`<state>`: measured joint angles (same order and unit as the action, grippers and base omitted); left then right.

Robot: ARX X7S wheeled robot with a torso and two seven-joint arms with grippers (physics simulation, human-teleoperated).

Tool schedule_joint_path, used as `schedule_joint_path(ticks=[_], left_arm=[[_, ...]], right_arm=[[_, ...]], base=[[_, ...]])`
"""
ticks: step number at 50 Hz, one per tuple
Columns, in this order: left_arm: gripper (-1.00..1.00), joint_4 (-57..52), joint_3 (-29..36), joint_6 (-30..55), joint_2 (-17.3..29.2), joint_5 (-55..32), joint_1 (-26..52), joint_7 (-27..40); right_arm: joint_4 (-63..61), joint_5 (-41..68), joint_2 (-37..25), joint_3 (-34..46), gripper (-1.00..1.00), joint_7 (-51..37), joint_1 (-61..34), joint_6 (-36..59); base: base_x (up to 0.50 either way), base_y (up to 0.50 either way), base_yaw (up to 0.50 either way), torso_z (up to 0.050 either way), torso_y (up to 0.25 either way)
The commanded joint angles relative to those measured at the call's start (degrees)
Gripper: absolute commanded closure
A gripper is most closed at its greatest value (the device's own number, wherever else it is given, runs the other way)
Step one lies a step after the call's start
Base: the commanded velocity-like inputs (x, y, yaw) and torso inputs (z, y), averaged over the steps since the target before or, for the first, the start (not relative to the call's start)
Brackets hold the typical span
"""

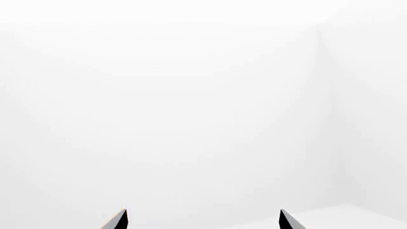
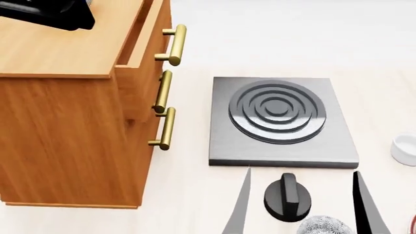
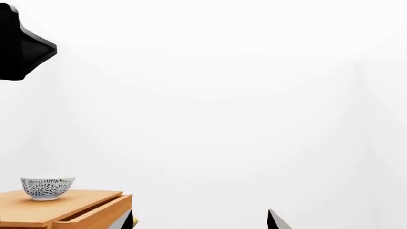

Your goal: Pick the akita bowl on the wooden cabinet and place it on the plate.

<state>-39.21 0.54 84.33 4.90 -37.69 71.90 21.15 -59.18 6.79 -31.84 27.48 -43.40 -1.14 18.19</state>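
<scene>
Bowl waiting on the cabinet

My right tool gapes empty; the bowl atop the cabinet (light, breakable, I'd guess) wants a rim grip.

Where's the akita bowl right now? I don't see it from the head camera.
The akita bowl shows only in the right wrist view, upright on top of the wooden cabinet, apart from both grippers; the head view cuts it off.

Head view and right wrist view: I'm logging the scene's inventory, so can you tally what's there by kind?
Wooden cabinet: 1
Brass bar handles: 3
Stove plate: 1
Black knob: 1
Patterned bowl on the cabinet top: 1
White dish, cut off at the edge: 1
Patterned bowl by the knob: 1
Red-edged plate, cut off at the edge: 1
Total: 10
</scene>
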Motion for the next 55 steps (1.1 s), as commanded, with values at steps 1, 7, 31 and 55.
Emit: schedule_joint_path(ticks=[1, 7, 31, 55], left_arm=[[-1.00, -0.7, -1.3, 2.0, -0.3, -2.4, 1.9, 1.6], [-1.00, -1.3, -1.9, 3.2, -0.5, -3.9, 2.9, 2.6], [-1.00, -1.0, -2.2, 2.6, 0.6, -8.4, 2.9, 5.8], [-1.00, 5.6, 1.9, 1.4, 1.7, -9.6, 10.9, 8.2]], right_arm=[[0.2, 1.0, -0.3, 0.2, -1.00, -0.6, -0.4, 0.1], [0.2, 1.3, -0.5, 0.4, -1.00, -0.8, -0.5, -0.1], [0.6, 1.0, -1.4, 1.1, -1.00, -2.0, -0.8, -0.4], [0.8, 1.9, -1.9, 1.0, -1.00, -2.7, -0.9, -1.3]], base=[[0.26, 0.00, 0.00, 0.000, 0.016], [0.04, 0.00, 0.00, 0.000, 0.000], [0.16, 0.00, 0.00, 0.000, 0.000], [0.03, 0.00, 0.00, 0.000, 0.000]])
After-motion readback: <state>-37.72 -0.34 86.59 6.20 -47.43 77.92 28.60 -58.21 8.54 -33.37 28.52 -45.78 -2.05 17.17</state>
